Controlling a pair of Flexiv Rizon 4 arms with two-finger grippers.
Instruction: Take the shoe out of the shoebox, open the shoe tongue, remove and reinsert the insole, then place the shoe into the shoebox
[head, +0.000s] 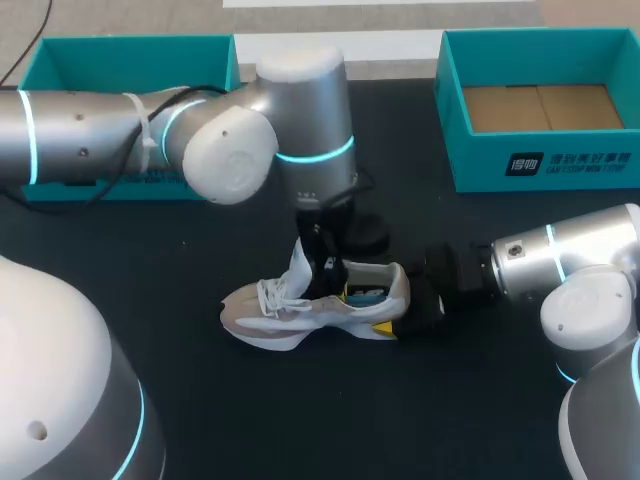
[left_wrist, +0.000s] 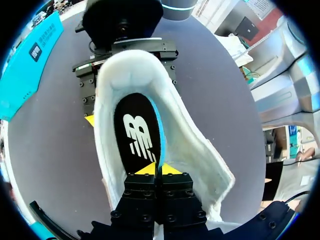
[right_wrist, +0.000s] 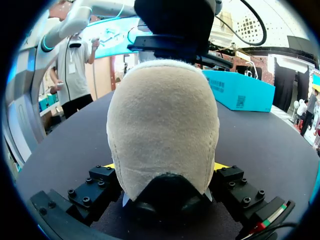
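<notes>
An open teal shoebox (head: 120, 62) stands well apart from the left claw (left_wrist: 157, 169), out on its outer side. That claw comes down from above into the mouth of the shoe (head: 300, 312). Its yellow tips are clenched together, and the thin blue-edged rim of the black insole (left_wrist: 137, 135) looks to be pinched between them. The shoe tongue (head: 300, 260) stands pulled up just beside the claw, toward the toe. The shoe rests sole-down on the desk (head: 250, 420), between the two claws, and is outside either box.

The insole will likely be light, thin and floppy foam. It bends readily, so hold it at the rim and draw it up along the shoe rather than sideways, or it may fold and snag on the lining. The upper looks soft and would cave in under a squeeze. The heel (right_wrist: 162, 125) is the stiffer part and the better place to brace.

The right claw (right_wrist: 166, 165) grasps exactly there, one finger on each side of the padded heel, low near the sole. Behind and beyond it the second shoebox (head: 560, 165) sits open. The whole shoe is probably light enough for one claw.
</notes>
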